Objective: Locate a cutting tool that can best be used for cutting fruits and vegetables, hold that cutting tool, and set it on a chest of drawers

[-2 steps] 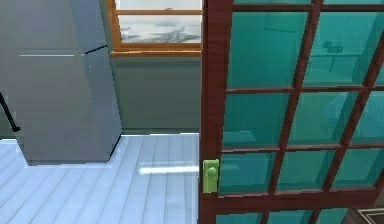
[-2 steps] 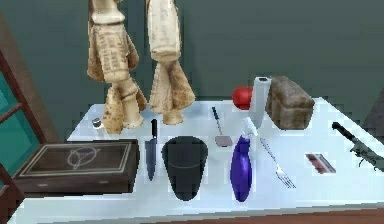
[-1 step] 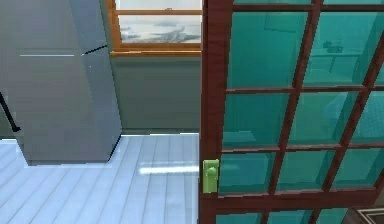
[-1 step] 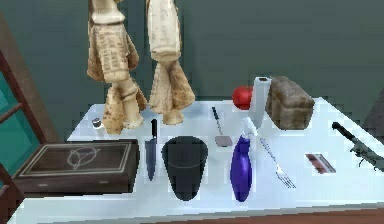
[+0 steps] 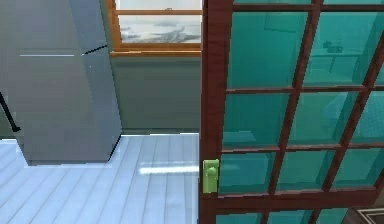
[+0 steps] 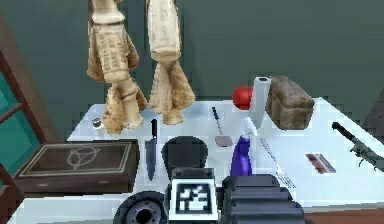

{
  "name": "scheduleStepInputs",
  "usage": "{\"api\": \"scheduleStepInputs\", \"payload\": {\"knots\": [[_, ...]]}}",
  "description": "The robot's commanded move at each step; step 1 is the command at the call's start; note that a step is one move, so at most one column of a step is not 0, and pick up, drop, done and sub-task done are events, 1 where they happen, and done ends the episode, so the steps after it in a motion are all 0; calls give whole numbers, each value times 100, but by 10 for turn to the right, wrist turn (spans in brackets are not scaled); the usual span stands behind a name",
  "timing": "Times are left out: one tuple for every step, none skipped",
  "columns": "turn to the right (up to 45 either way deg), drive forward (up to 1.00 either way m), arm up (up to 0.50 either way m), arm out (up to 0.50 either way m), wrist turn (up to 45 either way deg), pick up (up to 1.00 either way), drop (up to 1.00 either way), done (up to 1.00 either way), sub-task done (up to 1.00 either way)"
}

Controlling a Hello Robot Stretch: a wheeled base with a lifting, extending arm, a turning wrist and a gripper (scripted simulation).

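Observation:
A knife [image 6: 152,150] with a dark handle and a dark blade lies on the white table [image 6: 330,125], its tip pointing toward the near edge. It rests between a dark flat box [image 6: 78,165] and a dark bowl [image 6: 186,155]. At the arm side view's bottom, the gripper [image 6: 142,211] is a dark round body left of a white marker square [image 6: 195,197], with the arm's dark bar [image 6: 262,200] to the right. Its far end is not clear, so I cannot tell whether it holds anything.
On the table stand two tan statues [image 6: 140,60], a spatula [image 6: 218,125], a purple bottle [image 6: 240,158], a red fruit [image 6: 241,96], a white cylinder [image 6: 260,98] and a brown loaf [image 6: 290,100]. The forward view has a red-framed glass door [image 5: 290,110], a grey fridge [image 5: 60,80] and a window [image 5: 158,25].

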Motion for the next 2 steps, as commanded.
{"api": "scheduleStepInputs", "payload": {"knots": [[0,0,0,14,0,0,0,0,0],[0,0,0,0,450,0,0,0,0]]}}
